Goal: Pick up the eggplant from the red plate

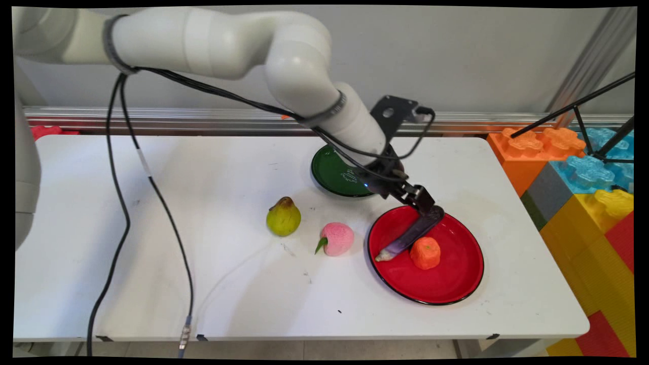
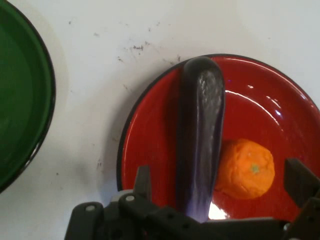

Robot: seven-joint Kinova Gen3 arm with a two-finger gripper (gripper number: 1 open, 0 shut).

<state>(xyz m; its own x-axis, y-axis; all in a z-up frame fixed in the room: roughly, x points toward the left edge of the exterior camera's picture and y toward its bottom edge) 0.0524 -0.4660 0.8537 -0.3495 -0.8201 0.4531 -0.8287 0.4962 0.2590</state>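
The claw (image 1: 427, 205) stands with its fingers wide, one finger (image 2: 142, 181) and the other on either side of a long, glossy purple eggplant (image 1: 409, 236) without pressing it. The eggplant lies across the left part of a shiny red plate (image 1: 456, 276) near the worktop's (image 1: 213, 284) right edge, beside one rough, round orange (image 1: 425, 252) on the same plate. A second plate, green (image 1: 329, 175), sits near the back edge. One matte green pear (image 1: 283, 217) and one grainy pink peach (image 1: 336, 239) rest mid-worktop.
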